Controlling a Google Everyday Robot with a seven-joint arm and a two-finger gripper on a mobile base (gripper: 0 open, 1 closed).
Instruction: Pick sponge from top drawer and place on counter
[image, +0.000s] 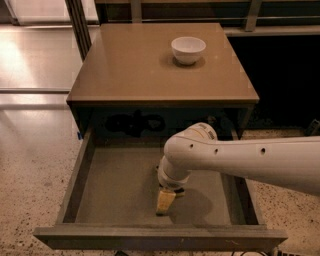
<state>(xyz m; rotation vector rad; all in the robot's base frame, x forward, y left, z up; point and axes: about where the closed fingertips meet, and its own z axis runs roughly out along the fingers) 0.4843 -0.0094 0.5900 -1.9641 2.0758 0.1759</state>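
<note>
The top drawer (100, 195) is pulled fully open below the counter (135, 65). My arm reaches in from the right, and my gripper (169, 192) points down into the middle of the drawer, mostly hidden under the white wrist. It is still open around the top of the sponge (164, 201), which shows as a yellow block standing on end. The sponge's lower end is at or just above the grey drawer floor. Its green face is not visible.
A white bowl (188, 49) stands on the counter at the back right. Speckled floor lies to the left and right of the cabinet. A dark metal post (79, 25) stands behind the counter's left corner.
</note>
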